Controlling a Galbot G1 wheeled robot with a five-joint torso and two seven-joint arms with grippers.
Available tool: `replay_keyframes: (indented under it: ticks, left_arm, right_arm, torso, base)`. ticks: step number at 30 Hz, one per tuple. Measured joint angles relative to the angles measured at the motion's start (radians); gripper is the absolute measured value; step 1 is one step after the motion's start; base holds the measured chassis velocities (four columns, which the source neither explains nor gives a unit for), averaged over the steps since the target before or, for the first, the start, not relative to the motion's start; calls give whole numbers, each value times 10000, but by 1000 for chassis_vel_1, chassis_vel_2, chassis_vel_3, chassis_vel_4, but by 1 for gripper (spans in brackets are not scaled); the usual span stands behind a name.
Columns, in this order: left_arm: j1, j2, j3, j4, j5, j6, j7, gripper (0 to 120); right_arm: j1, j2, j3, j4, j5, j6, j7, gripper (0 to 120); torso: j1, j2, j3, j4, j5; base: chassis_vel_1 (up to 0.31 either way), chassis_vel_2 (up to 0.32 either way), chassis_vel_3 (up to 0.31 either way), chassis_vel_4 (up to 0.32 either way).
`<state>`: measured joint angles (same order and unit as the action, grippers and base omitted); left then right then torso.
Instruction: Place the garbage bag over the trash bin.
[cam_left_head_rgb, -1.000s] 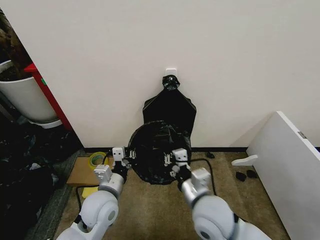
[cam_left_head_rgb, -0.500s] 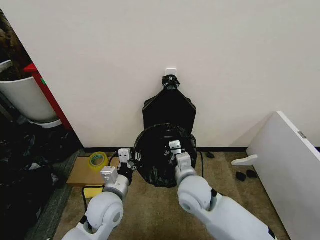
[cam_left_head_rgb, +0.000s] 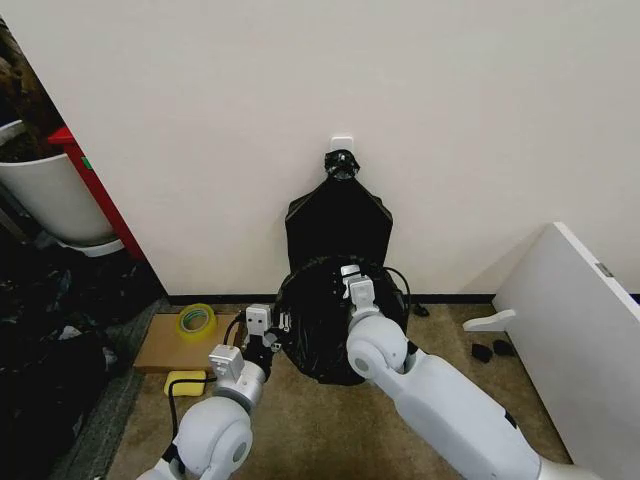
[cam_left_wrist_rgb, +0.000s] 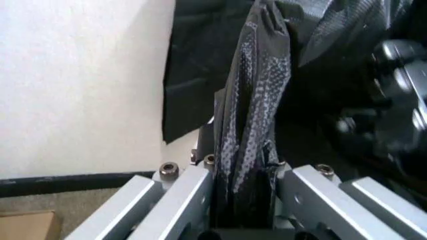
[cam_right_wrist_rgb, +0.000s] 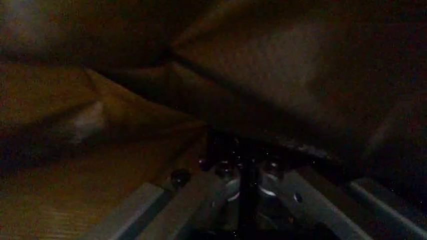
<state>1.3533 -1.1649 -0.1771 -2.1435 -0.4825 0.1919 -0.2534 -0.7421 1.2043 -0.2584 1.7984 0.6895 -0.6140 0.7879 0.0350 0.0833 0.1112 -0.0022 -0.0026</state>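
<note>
The garbage bag is a glossy, crinkled black sack with a round open mouth, low in front of the wall. My left gripper is at the bag's left edge. In the left wrist view, the left gripper is shut on a fold of the garbage bag. My right gripper reaches over the bag's far rim. In the right wrist view, the right gripper sits in the dark among the plastic with its fingers together on the film. The trash bin is hidden.
A flat kite-shaped black bundle hangs on the wall behind the bag. A roll of yellow tape lies on a cardboard piece to the left. A large white tub stands far left, a white board leans at right.
The bag's mouth has shifted a little to the right. The right arm has stretched forward over the bag.
</note>
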Motion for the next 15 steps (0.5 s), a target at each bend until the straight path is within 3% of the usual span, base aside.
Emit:
replay_keyframes:
  ticks: [10,15]
  left_arm:
    - [-87,115,-337,68,-3,-7,41,1]
    - [-77,74,-241,181,150,-61,95,1]
  right_arm:
    - [-917,-534,95,1768,838,-709,-122,0]
    - [-1038,-560,225,2599,2654,-1156,-20,0]
  torso:
    - [-1,0,-1,-2,0]
    - [-1,0,-1,-1,0]
  base:
    - [0,0,0,0]
    - [0,0,0,0]
